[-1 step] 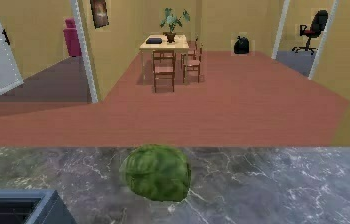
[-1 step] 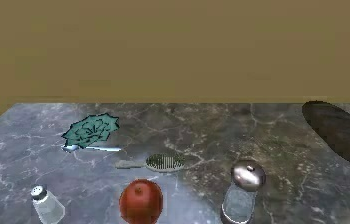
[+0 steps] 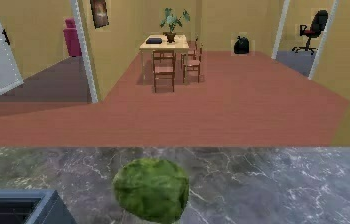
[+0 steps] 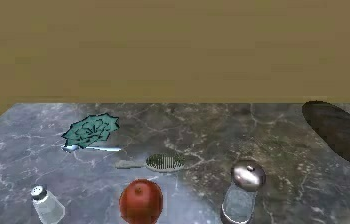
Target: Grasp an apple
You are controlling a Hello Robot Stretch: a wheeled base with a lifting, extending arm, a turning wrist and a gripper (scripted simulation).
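Bases of apple, small shaker, metal-topped shaker below arm side view's bottom edge

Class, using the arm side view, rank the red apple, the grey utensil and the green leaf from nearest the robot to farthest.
1. Red apple, bottom edge, middle.
2. Grey utensil, just beyond it.
3. Green leaf, farther back, left.

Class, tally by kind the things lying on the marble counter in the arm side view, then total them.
Shakers: 2
Apple: 1
Green leaf: 1
Utensils: 2
Dark oval thing: 1
Total: 7
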